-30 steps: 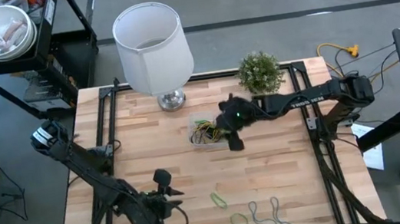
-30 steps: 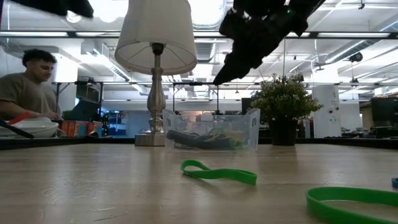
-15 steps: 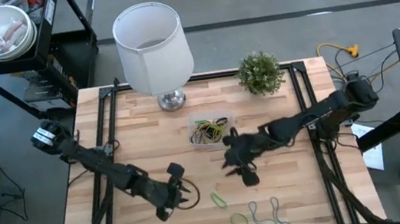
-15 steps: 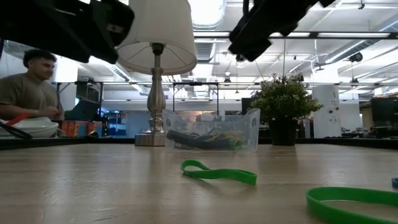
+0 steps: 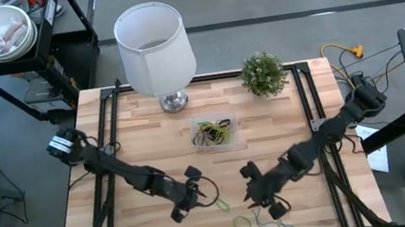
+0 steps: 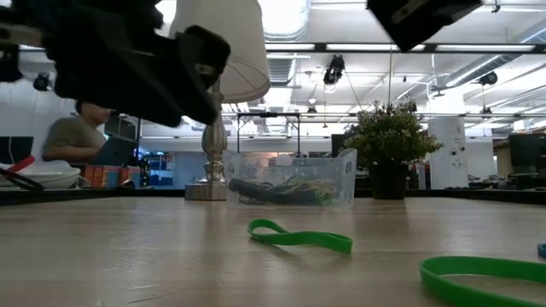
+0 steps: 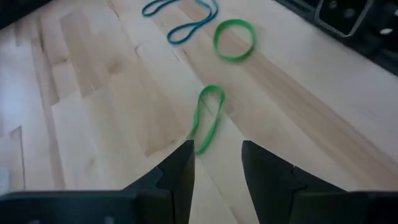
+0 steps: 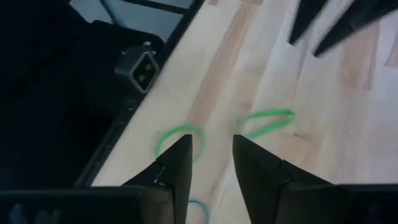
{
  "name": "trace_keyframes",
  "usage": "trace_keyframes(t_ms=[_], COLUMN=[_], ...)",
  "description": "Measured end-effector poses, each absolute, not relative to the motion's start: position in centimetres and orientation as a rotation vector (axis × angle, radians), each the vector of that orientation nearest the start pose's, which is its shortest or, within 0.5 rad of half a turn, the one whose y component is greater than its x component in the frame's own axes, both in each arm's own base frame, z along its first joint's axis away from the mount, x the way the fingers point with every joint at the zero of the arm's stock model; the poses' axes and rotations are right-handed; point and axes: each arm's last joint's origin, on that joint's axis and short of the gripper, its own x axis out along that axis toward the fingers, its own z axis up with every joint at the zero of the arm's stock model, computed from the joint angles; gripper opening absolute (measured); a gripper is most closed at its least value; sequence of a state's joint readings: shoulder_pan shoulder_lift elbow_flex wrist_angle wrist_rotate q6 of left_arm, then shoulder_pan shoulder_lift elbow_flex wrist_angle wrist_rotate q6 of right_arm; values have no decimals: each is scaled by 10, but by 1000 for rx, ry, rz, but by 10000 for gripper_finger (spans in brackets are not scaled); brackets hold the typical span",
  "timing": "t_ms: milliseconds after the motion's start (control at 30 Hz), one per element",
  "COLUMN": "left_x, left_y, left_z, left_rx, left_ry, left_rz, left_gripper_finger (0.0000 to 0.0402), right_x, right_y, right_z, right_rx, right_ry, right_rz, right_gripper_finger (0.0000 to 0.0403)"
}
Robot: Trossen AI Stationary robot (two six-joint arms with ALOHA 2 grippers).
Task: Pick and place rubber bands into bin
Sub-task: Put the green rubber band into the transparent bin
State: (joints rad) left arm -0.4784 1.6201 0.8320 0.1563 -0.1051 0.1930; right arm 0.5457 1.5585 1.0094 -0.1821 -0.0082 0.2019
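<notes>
Three rubber bands lie loose near the table's near edge: a long green loop [image 5: 220, 202] [image 7: 208, 118] [image 8: 267, 121], a round green one [image 5: 242, 222] [image 8: 179, 140] and a twisted blue-grey one [image 5: 268, 215] [image 7: 180, 18]. Farther back stands the clear bin [image 5: 213, 133] [image 6: 290, 179] with several bands inside. My left gripper [image 5: 200, 194] [image 7: 214, 165] is open, just left of the long green loop. My right gripper [image 5: 254, 194] [image 8: 211, 165] is open too, above the table just right of that loop and back from the round one. Neither touches a band.
A white lamp [image 5: 153, 45] and a small potted plant [image 5: 263, 72] stand at the table's far edge. A person [image 6: 81, 136] sits behind the table. Bare wood [image 5: 150, 128] lies between the bin and the loose bands.
My right gripper has swung from above the bin toward the table's near edge, ending beside the loose bands. My left gripper has moved rightward and down toward the long green loop. The bands have lain still.
</notes>
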Motion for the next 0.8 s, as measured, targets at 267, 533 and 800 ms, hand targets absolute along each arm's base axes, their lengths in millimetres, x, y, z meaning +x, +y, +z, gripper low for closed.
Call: trace_keyframes(t_ms=[267,533,800], left_x=[320,351,359], left_y=[-149,-143,-128], left_z=[161,140,132], left_rx=[353,285,175], left_ry=[612,669,724], left_rz=[-414,-460,-428], left_gripper_finger=[118,118,118], right_x=[261,254,254], right_y=[199,208,208], right_z=[225,225,225], right_rx=[-47,-26,-29], right_ry=[750,750,748], right_rz=[453,442,432], right_gripper_finger=[95,82,77])
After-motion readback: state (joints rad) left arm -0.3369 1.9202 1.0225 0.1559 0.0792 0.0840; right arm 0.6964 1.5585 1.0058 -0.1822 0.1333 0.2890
